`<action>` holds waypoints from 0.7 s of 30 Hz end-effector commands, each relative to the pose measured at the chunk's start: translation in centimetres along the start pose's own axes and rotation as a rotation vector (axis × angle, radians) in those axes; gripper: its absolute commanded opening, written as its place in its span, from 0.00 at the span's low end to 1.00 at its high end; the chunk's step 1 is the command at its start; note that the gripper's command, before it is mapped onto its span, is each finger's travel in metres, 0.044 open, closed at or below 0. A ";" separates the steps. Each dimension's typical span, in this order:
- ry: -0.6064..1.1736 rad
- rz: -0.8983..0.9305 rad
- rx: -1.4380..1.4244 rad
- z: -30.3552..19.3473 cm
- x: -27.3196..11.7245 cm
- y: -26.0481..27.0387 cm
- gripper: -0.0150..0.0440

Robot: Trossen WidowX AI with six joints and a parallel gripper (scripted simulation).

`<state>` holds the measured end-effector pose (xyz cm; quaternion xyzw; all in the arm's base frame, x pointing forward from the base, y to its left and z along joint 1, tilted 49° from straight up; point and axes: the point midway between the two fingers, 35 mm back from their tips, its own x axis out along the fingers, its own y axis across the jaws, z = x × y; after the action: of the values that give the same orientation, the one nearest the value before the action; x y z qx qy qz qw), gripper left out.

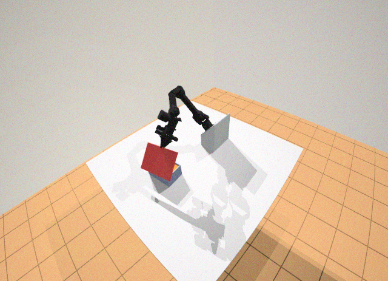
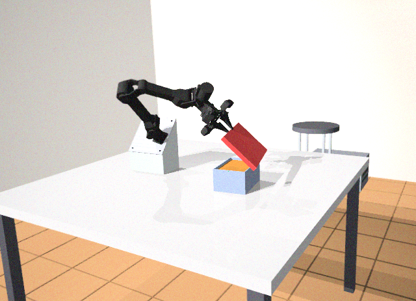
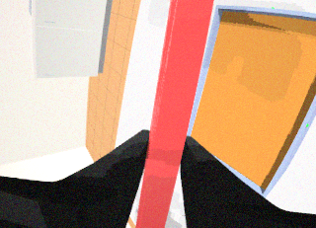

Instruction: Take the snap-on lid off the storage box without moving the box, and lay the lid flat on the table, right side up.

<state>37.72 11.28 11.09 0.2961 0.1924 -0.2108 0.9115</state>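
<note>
The red lid (image 1: 159, 161) (image 2: 246, 145) is tilted steeply above the box, its upper edge toward the arm and its lower edge at the box's far side. Whether that lower edge touches the box, I cannot tell. My gripper (image 1: 162, 146) (image 2: 231, 130) (image 3: 165, 140) is shut on the lid's upper edge; in the wrist view the lid (image 3: 185, 55) shows as a red band between the fingertips. The blue storage box (image 1: 176, 176) (image 2: 229, 181) (image 3: 209, 50) stands upright on the white table (image 1: 200, 178) (image 2: 134, 203). Its open top shows an orange inside.
A grey-white slanted stand (image 1: 216, 136) (image 2: 171, 157) is by the arm's base, on the side of the box toward the arm. A round dark stool (image 2: 315, 127) stands beyond the table. The table's edge (image 2: 302, 246) runs down the right side of the exterior view.
</note>
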 end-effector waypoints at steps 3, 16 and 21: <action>-0.001 0.018 0.014 0.2 -0.4 0.8 0.25; -0.001 0.018 0.014 -2.5 -0.3 -0.1 0.25; 0.000 0.018 0.014 -3.5 -0.4 -0.2 0.25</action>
<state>36.79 12.73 8.97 0.3005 0.1884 -0.2090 0.9113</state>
